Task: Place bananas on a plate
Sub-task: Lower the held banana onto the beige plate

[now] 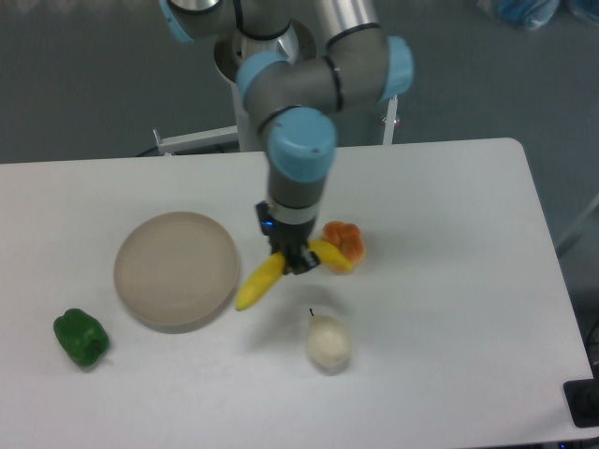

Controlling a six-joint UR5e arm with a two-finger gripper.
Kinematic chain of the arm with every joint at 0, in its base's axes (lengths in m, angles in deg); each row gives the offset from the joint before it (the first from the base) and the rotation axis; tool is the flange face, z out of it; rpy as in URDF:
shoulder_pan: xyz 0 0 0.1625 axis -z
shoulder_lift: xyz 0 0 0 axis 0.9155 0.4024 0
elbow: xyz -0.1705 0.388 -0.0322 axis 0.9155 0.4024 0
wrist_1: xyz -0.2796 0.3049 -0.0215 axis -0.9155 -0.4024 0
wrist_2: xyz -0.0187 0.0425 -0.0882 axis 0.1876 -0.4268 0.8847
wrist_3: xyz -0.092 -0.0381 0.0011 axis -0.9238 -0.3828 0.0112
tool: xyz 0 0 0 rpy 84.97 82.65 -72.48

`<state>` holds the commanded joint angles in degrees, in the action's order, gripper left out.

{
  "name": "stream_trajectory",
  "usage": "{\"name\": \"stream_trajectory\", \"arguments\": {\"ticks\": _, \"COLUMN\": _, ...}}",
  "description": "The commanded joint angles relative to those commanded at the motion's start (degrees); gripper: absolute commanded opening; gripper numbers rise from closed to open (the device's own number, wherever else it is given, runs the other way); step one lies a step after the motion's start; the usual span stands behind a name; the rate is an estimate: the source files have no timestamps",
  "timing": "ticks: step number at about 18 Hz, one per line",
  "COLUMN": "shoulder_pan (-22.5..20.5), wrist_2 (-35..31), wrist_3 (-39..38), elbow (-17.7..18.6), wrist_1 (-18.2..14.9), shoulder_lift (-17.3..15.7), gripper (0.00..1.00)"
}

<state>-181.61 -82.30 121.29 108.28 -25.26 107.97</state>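
Near the left edge of the worktop (449,374) lies a green pepper (80,338), and to its right the plate (176,269) sits bare. Just past the plate's right rim the gripper (295,259) holds the banana (263,281) at its middle, lifted. An orange fruit (343,242) and a pear (328,341) are close by. If released here, the banana would land on the worktop, as even its left tip falls short of the plate.

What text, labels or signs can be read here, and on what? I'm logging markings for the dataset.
None is readable.
The banana, plate and other fruit carry no visible print.
In this frame the arm shows no sticker or label.
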Motion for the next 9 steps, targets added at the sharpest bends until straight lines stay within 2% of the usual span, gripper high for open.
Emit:
{"name": "stream_trajectory", "arguments": {"ticks": 2, "shoulder_pan": 4.9, "wrist_2": 0.4, "wrist_3": -7.1, "elbow": 0.7, "wrist_1": 2.0, "shoulder_lift": 0.7, "gripper": 0.00}}
{"name": "stream_trajectory", "arguments": {"ticks": 6, "shoulder_pan": 9.1, "wrist_2": 0.5, "wrist_3": -11.5, "elbow": 0.9, "wrist_1": 2.6, "shoulder_lift": 2.0, "gripper": 0.05}}
{"name": "stream_trajectory", "arguments": {"ticks": 9, "shoulder_pan": 9.7, "wrist_2": 0.5, "wrist_3": -11.4, "elbow": 1.8, "wrist_1": 2.9, "shoulder_lift": 3.2, "gripper": 0.19}}
